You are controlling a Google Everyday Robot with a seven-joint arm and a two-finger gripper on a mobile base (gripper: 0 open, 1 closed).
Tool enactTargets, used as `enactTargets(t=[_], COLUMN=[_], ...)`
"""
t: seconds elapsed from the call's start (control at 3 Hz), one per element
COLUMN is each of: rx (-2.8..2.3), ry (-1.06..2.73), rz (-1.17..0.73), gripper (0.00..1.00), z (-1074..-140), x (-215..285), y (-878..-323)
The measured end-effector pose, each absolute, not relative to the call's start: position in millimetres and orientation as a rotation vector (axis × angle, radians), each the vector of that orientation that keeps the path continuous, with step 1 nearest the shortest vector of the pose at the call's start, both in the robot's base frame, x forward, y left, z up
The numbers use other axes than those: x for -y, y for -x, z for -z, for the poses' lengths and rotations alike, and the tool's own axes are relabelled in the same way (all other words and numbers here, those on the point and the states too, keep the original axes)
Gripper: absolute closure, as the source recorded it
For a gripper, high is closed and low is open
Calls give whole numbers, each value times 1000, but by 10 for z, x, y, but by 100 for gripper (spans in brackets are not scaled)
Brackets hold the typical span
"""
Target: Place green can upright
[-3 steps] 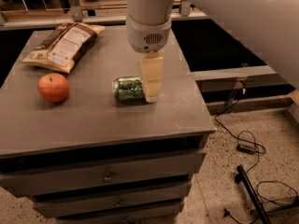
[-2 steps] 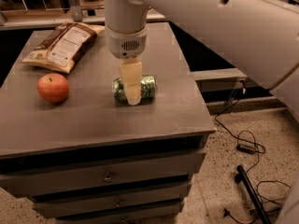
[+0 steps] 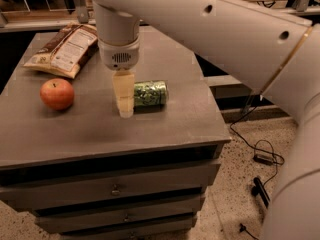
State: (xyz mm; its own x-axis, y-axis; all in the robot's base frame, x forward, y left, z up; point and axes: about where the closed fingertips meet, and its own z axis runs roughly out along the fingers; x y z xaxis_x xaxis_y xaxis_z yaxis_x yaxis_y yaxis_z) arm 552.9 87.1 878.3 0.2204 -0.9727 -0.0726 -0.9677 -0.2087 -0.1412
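Note:
The green can [image 3: 151, 94] lies on its side on the grey cabinet top [image 3: 100, 129], its long axis running left to right. It has mottled light-green markings. My gripper [image 3: 125, 109] hangs straight down from the white arm and is held above the table surface at the can's left end, right against or just in front of it. The can's left end is hidden behind the gripper.
A red apple [image 3: 57, 93] sits to the left of the gripper. A snack bag [image 3: 64, 49] lies at the back left of the top. Drawers are below the top, and cables [image 3: 260, 154] lie on the floor to the right.
My gripper has moved left, from the can's right end, across its middle, to its left end. The can still lies on its side in about the same place.

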Motion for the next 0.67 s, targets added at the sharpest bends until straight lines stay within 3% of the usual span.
enactTargets(t=[0.33,0.67], rx=[-1973,-2027], ry=[2262,2218], rz=[59,54], gripper=[0,10], z=[-8623,-8510], x=[-818,-761], y=[-5599,-5628])
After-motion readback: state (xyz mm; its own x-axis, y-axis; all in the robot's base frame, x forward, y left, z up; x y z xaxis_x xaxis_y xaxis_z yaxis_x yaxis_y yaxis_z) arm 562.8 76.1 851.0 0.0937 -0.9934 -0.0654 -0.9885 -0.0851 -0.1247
